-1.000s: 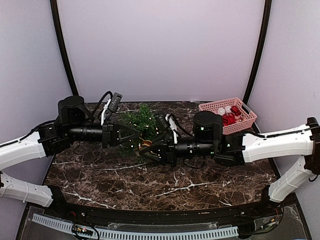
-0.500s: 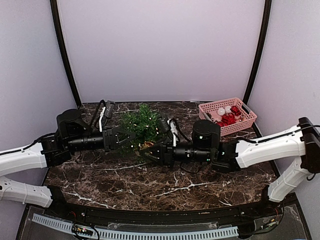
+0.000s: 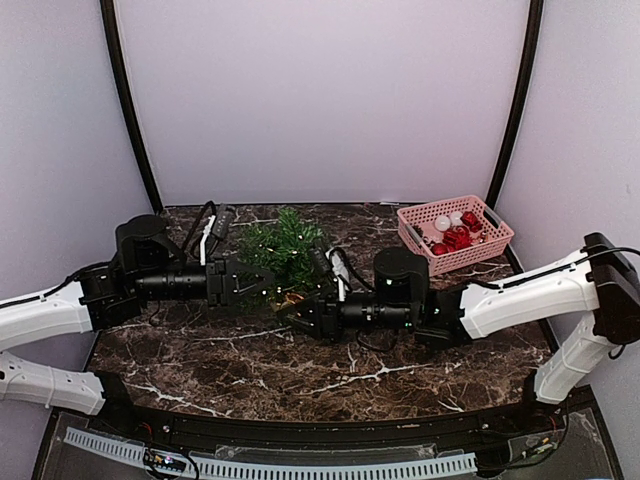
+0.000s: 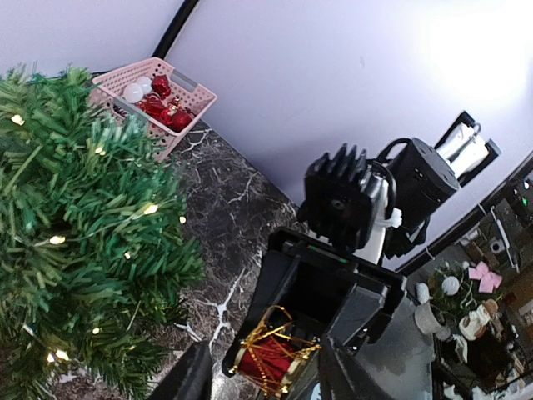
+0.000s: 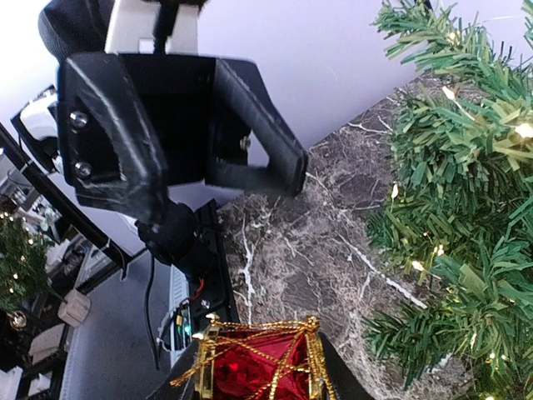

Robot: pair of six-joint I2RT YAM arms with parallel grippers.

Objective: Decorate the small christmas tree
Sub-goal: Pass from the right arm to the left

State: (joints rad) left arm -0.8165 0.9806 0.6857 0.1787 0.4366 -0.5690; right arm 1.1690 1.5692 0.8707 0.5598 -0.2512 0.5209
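Observation:
The small christmas tree (image 3: pixel 283 246) stands at the back middle of the marble table (image 3: pixel 300 372), its white lights on. My right gripper (image 3: pixel 301 304) is in front of the tree, well above the table, shut on a red drum ornament (image 3: pixel 293 296) wound with gold cord. The right wrist view shows the drum (image 5: pixel 254 360) between the fingers of the right gripper (image 5: pixel 256 387), with the tree (image 5: pixel 466 208) to the right. My left gripper (image 3: pixel 263 284) faces it from the left, open. In the left wrist view the drum (image 4: pixel 268 358) lies just ahead of the left gripper (image 4: pixel 263 388), beside the tree (image 4: pixel 75 225).
A pink plastic basket (image 3: pixel 478 242) with red and white ornaments stands at the back right corner; it also shows in the left wrist view as the basket (image 4: pixel 190 93). Purple walls close in three sides. Both arms stretch well above the middle of the table.
The left gripper has gone from shut to open. The right arm has moved lower, still holding the drum in front of the tree. The left arm shifted slightly.

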